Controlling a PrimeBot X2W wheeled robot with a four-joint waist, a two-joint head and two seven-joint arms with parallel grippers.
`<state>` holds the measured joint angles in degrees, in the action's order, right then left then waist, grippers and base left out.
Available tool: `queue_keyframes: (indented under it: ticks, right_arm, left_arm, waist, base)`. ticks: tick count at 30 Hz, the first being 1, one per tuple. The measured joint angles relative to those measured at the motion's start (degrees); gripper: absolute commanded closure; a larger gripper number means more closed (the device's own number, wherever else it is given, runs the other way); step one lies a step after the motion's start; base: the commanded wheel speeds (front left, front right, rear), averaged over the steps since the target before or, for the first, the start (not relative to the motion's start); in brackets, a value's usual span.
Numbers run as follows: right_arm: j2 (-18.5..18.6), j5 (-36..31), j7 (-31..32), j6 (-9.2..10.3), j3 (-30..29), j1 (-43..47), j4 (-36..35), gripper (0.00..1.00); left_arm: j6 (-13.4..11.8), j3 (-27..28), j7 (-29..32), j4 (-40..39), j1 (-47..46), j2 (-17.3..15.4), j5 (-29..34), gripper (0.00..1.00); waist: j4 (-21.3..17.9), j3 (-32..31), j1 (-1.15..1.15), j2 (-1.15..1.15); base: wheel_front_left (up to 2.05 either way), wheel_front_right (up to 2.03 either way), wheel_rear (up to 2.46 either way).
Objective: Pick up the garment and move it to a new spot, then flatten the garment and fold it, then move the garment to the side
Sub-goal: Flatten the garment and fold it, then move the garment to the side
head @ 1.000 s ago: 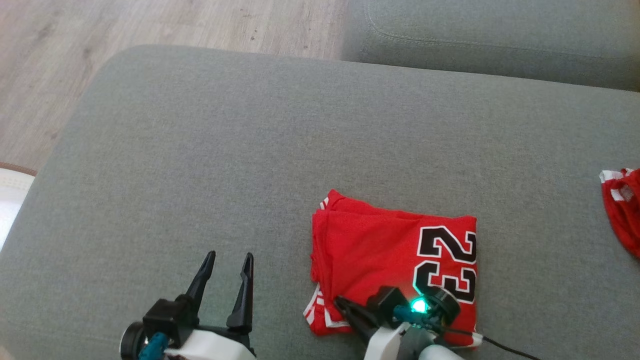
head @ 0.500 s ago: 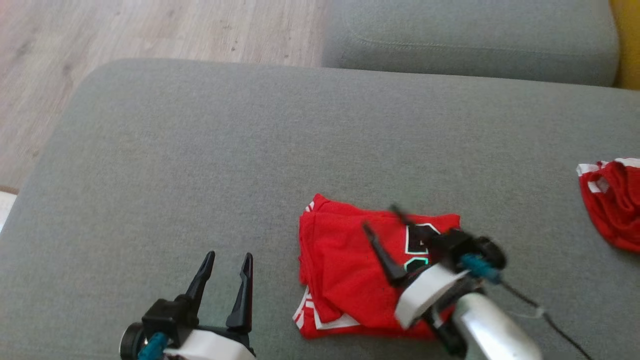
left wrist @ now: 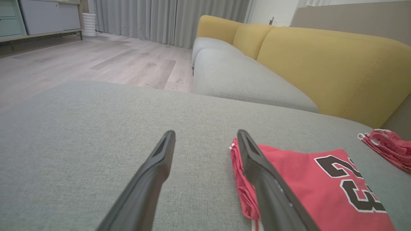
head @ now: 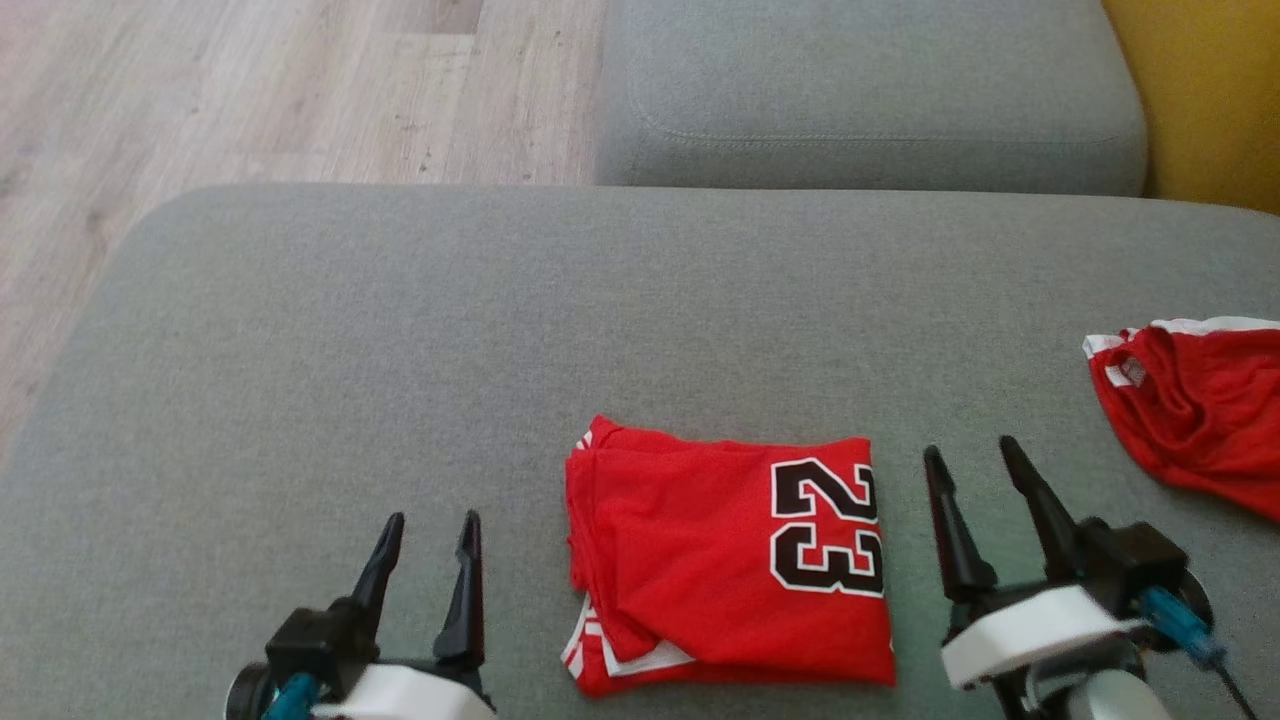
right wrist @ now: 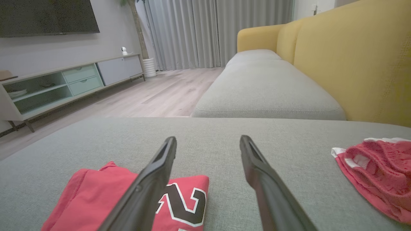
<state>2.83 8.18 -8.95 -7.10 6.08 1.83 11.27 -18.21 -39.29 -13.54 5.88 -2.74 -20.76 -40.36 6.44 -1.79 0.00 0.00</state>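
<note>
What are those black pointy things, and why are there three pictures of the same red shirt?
Those are a robot's two hands, called grippers. Each has two long dark fingers. One picture comes from a camera on the robot's head, looking down: the left gripper is at the lower left and the right gripper at the lower right. The other two pictures come from small cameras on its wrists, looking along the fingers, so you see the same things from low down. On the grey cushion lies a folded red shirt with the number 23, between the two grippers. Another red, crumpled garment lies off to the right. Both grippers are open and hold nothing.
</note>
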Motion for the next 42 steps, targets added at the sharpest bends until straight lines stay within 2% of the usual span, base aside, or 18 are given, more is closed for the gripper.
queue_keyframes:
  ticks: [9,20,25,30,33,34,38,42]
  right_arm:
    - [-0.22,1.45,1.82,0.0,-2.7,5.73,-4.9,0.0]
    - [-0.26,1.41,2.54,0.0,-2.87,6.04,-5.19,0.0]
    - [-0.26,1.18,4.77,0.0,-2.93,5.86,-4.93,0.0]
    - [-0.27,0.52,12.79,0.0,-3.13,3.43,-2.98,0.0]
    - [-0.26,-0.09,19.4,0.0,-3.59,0.05,-1.13,0.0]
    - [-0.26,0.48,23.43,0.0,-3.43,-1.67,0.22,0.0]
    - [-0.26,0.05,30.58,0.0,-2.58,-3.1,3.47,0.0]
    - [-0.25,1.21,34.88,0.0,-2.47,-3.69,6.14,0.0]
  left_arm:
    - [0.64,2.63,-0.71,1.03,3.27,0.76,0.0,0.0]
    - [1.66,4.08,-0.74,1.35,3.33,1.26,0.65,0.0]
    - [1.67,4.13,-0.74,1.37,3.32,1.45,1.19,0.0]
    - [1.89,4.13,-0.74,1.43,3.27,1.75,1.6,0.0]
    - [2.11,4.09,-0.74,1.65,3.2,2.14,1.61,0.0]
    - [2.14,4.08,-0.74,1.89,3.2,2.46,1.61,0.0]
    - [2.6,4.07,-0.74,2.48,3.16,3.23,2.11,0.0]
    - [2.78,4.17,-0.74,2.69,2.96,3.8,2.33,0.0]
  waist:
    - [-0.65,-0.94,0.0,0.0]
    - [-0.26,-0.82,0.0,0.0]
    - [0.04,-0.4,0.01,0.0]
    - [0.5,0.15,0.01,0.0]
    - [1.21,0.55,0.01,0.0]
    - [1.82,0.83,0.01,0.0]
    - [3.37,1.56,0.01,0.0]
    - [5.09,2.64,0.01,0.0]
  base:
    - [0.0,0.0,0.0]
    - [0.0,0.0,0.0]
    - [0.0,0.0,0.0]
    - [0.0,0.0,0.0]
    - [0.0,0.0,0.0]
    - [0.0,0.0,0.0]
    - [0.0,0.0,0.0]
    - [0.0,0.0,0.0]
